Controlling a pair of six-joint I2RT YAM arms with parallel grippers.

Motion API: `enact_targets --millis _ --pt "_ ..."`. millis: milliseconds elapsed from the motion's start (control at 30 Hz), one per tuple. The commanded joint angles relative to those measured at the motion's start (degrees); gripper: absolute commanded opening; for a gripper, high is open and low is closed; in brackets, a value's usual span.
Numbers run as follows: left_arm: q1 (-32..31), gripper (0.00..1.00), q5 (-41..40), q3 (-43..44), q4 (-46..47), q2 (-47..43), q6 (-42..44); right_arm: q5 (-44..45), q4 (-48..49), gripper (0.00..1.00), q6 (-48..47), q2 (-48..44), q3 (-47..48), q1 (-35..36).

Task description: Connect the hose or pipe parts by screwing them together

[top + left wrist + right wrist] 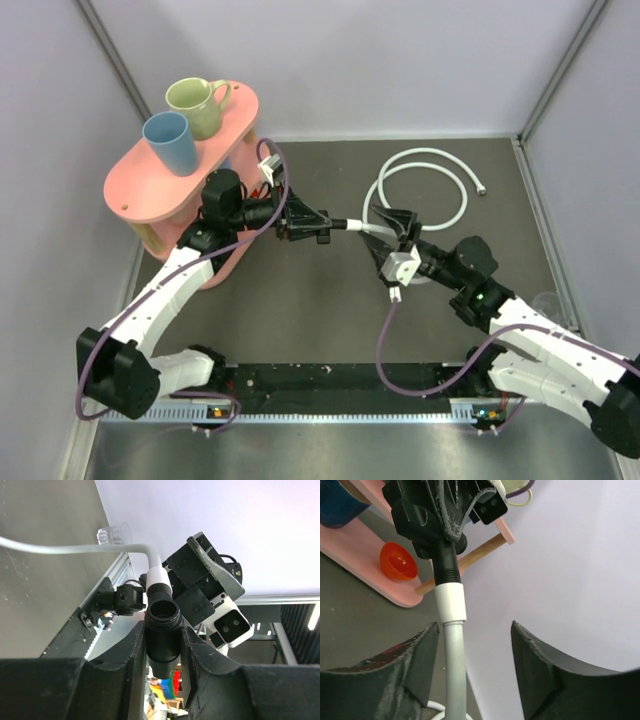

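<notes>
Two grippers meet near the middle of the table (300, 325). At nine o'clock of the joint, the left gripper (312, 224) pinches the black T-shaped connector (162, 640). The white collar (451, 599) of the hose (454, 670) sits against its port. At three o'clock, the right gripper (474, 626) has its jaws spread around the hose, not gripping; the rest of it loops at one o'clock. Screwing seems in hand: next, the right jaws should close on the collar and turn.

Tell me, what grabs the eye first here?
Mid-table, the left tool grips a black connector with a white hose joined to it, while the right tool stands open around that hose. At the back left, a pink shelf carries a blue cup and a green cup.
</notes>
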Motion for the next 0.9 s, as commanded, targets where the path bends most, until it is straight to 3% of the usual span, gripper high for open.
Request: enact_targets --millis 0,300,500,633,700,800,833,867 --pt "0.6 0.00 2.7 0.0 6.3 -0.8 -6.4 1.6 2.1 0.56 -4.6 2.0 5.1 2.5" --pt "0.7 0.00 3.9 -1.0 8.6 -0.1 -8.7 2.0 3.0 0.50 -4.7 5.6 6.5 4.8" --pt "0.6 0.00 4.5 -1.8 11.5 -0.2 -11.1 0.4 3.9 0.24 -4.1 6.9 7.5 4.9" --pt "-0.3 0.00 4.1 0.0 9.2 0.0 -1.9 -2.6 5.0 0.00 2.1 8.3 9.3 4.7" --pt "-1.7 0.00 4.4 0.7 9.3 0.2 2.5 -4.1 2.0 0.00 4.4 8.7 11.9 4.4" --pt "-2.4 0.00 4.1 0.5 6.4 0.0 16.2 -10.0 -5.5 0.00 12.0 9.5 17.4 0.9" --pt "-2.6 0.00 3.9 -0.1 6.4 -0.8 24.2 -12.6 -7.0 0.00 15.4 10.2 18.5 -1.6" --pt "-3.0 0.00 4.0 -0.9 6.5 -1.5 28.8 -18.5 -8.1 0.00 17.1 10.7 20.6 -3.3"
